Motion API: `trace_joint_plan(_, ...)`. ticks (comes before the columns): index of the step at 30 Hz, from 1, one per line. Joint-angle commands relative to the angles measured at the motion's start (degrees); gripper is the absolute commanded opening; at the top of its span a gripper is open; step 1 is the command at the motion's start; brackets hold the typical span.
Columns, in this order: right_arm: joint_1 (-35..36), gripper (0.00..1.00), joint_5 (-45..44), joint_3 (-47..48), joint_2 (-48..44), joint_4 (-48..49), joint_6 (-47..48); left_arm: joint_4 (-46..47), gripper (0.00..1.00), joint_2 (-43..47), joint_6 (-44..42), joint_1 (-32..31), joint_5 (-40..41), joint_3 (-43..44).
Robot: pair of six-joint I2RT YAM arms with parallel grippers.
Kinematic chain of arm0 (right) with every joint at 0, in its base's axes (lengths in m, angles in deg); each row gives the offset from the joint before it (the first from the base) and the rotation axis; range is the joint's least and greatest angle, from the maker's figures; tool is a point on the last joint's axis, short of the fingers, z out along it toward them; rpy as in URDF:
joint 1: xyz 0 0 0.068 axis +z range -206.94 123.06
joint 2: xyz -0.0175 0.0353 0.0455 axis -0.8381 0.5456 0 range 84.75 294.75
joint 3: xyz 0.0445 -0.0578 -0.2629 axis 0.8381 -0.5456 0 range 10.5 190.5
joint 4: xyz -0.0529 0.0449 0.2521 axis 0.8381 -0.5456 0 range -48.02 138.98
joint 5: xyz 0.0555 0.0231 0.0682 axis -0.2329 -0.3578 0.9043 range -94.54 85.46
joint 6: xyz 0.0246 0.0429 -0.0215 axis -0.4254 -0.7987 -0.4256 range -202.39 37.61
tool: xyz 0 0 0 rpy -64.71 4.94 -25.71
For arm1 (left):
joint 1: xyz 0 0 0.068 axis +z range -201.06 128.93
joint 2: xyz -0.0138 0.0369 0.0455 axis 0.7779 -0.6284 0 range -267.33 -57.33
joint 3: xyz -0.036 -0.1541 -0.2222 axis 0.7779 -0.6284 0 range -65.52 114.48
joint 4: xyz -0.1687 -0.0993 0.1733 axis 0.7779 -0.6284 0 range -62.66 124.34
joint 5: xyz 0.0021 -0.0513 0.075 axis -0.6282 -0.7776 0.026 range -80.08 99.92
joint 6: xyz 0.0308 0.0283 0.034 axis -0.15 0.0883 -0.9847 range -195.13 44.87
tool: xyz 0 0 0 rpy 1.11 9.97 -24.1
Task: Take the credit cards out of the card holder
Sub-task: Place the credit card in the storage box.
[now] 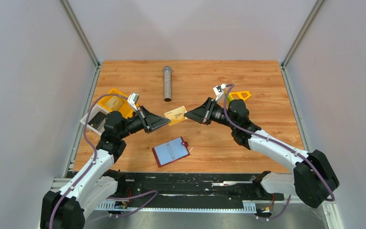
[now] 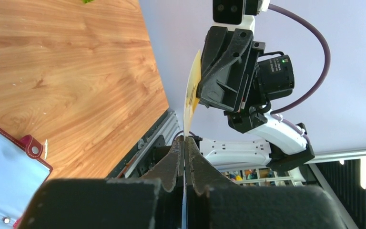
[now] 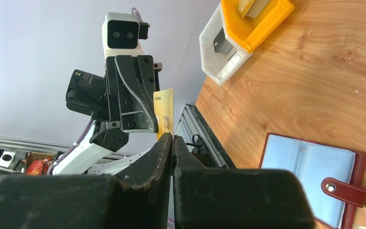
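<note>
Aloft, tan-gold card (image 1: 176, 115) in left end effector (image 1: 167, 121) and right end effector (image 1: 187, 115).

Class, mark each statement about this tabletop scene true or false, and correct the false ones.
1. Both grippers grip the tan-gold card. True: the left gripper and the right gripper are each shut on one end of the tan-gold card, which is up off the table.
2. The card holder lies closed. False: the card holder lies open, its blue-grey inside facing up.
3. The right gripper holds the card holder. False: it lies on the table, apart from both grippers.
4. In the top view, the card holder lies nearer the arm bases than the held card. True.
</note>
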Motion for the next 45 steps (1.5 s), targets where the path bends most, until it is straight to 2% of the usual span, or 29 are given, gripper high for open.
trace_joint_plan(1, -0.3, 0.08, -0.1, 0.3, -0.6, -0.8, 1.4, 0.4, 0.0, 1.5, -1.1, 0.2, 1.0, 1.3)
trace_joint_plan(5, -0.3, 0.29, -0.5, 1.9, -1.7, -4.6, 4.5, -3.0, 0.0, 2.0, -3.2, 0.2, 1.7, 2.7)
trace_joint_plan(8, -0.3, 0.54, -2.0, 3.8, -2.7, -9.5, 7.2, -3.7, 0.0, 1.9, -3.9, 0.2, 2.0, 3.0)
trace_joint_plan(11, -0.3, 0.73, -3.0, 4.6, -4.1, -12.9, 9.6, -5.5, 0.0, 1.9, -4.8, 0.3, 2.5, 3.8)
trace_joint_plan(12, -0.4, 0.84, -3.3, 4.7, -4.7, -13.5, 10.3, -6.9, 0.0, 1.9, -5.7, 0.3, 2.7, 4.4)
trace_joint_plan(13, -0.4, 0.89, -3.1, 4.7, -5.3, -13.9, 11.2, -7.8, 0.0, 2.0, -6.3, 0.4, 3.2, 4.8)
trace_joint_plan(14, -0.3, 0.99, -2.8, 4.9, -5.8, -14.6, 12.0, -10.2, 0.0, 1.9, -7.7, 0.8, 3.5, 6.1)
trace_joint_plan(22, -0.4, 1.0, -3.0, 4.7, -11.3, -20.1, 17.4, -19.6, 0.0, -2.4, -15.9, 5.6, 6.1, 13.8)
trace_joint_plan(30, -0.4, 1.0, -4.7, 2.7, -15.0, -21.5, 19.9, -26.6, 0.0, -11.4, -22.7, 16.9, 5.1, 22.6)
trace_joint_plan(38, -0.4, 1.0, -6.6, 0.9, -18.4, -22.6, 22.0, -32.9, 0.0, -20.5, -28.6, 30.3, 7.7, 29.3)
trace_joint_plan(45, -0.5, 1.0, -6.6, 0.9, -18.7, -23.2, 22.9, -35.0, 0.0, -28.7, -32.3, 37.0, 7.5, 33.7)
